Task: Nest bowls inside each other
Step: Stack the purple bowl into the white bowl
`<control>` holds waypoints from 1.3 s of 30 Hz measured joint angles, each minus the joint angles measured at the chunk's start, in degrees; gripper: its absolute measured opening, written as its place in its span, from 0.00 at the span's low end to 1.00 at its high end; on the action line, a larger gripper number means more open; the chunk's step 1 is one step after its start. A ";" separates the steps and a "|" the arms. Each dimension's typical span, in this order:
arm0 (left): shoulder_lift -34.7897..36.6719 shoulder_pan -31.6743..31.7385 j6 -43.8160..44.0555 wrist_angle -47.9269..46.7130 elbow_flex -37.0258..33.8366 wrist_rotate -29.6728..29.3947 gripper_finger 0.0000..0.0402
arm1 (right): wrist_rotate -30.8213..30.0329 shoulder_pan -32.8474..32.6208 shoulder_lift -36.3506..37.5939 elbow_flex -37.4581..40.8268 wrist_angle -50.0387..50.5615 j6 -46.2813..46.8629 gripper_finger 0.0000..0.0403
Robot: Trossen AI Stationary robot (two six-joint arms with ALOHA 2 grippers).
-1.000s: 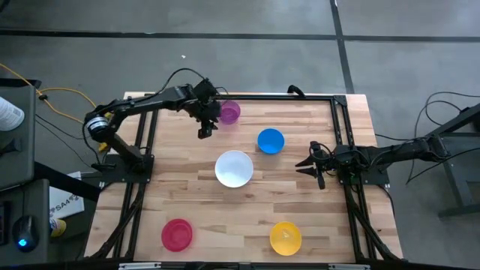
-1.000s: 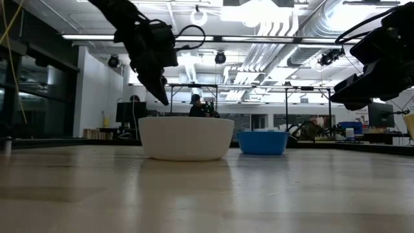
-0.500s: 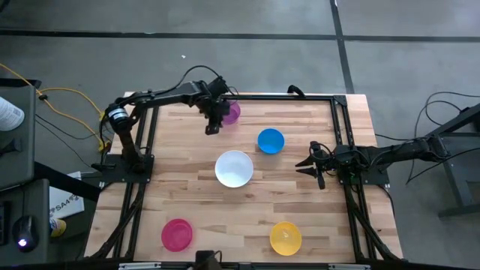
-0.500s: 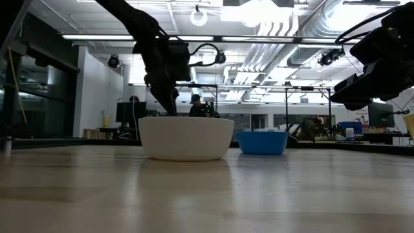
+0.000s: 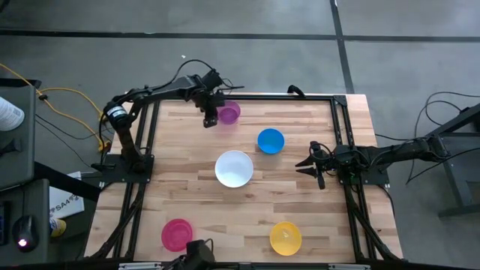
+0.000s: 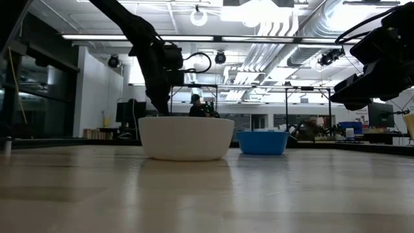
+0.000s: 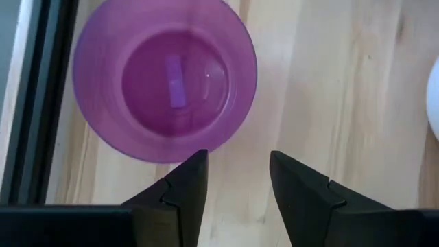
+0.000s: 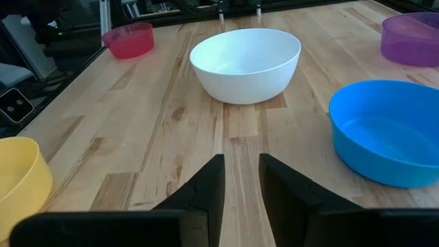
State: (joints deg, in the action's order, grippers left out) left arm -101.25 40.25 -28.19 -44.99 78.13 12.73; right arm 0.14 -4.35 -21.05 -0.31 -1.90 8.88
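Fingers [image 7: 185,189] parted, empty, beside purple bowl [image 7: 164,79]

Robotics lab / open industrial workspace. Wooden worktop [image 5: 247,202] on a metal frame [image 5: 346,127], grey concrete floor [image 5: 225,60]; exposed ceiling ducts [image 6: 284,22], strip lights [image 6: 110,37], monitors [image 6: 129,111] and benches behind.

One bowl [image 5: 234,168] is set at the table [image 5: 187,195] centre; two bowls [image 5: 271,140] lie behind it, two [image 5: 177,234] nearer the front edge
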 joint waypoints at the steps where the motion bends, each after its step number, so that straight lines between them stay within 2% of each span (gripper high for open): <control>1: 0.00 0.37 -1.22 -0.55 0.00 0.05 0.39 | 0.01 0.00 0.00 0.01 0.00 -0.01 0.21; 10: 0.00 0.59 -11.45 -1.99 0.00 0.07 0.39 | 0.00 -0.01 0.01 0.02 0.00 0.00 0.21; 23: -5.19 -0.24 -8.11 -1.08 0.25 -2.83 0.39 | 0.01 -0.01 0.00 0.01 0.01 0.00 0.21; 32: -5.70 -2.04 -12.39 -1.87 6.71 -3.66 0.39 | 0.00 0.01 -0.01 0.02 -0.01 -0.01 0.21; 39: -11.82 -3.28 -13.40 -5.83 11.56 -3.43 0.39 | 0.00 0.00 0.00 0.02 0.00 0.01 0.21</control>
State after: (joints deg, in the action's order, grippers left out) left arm -113.07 36.97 -41.59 -50.82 89.69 9.30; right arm 0.14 -4.35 -21.05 -0.30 -1.90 8.88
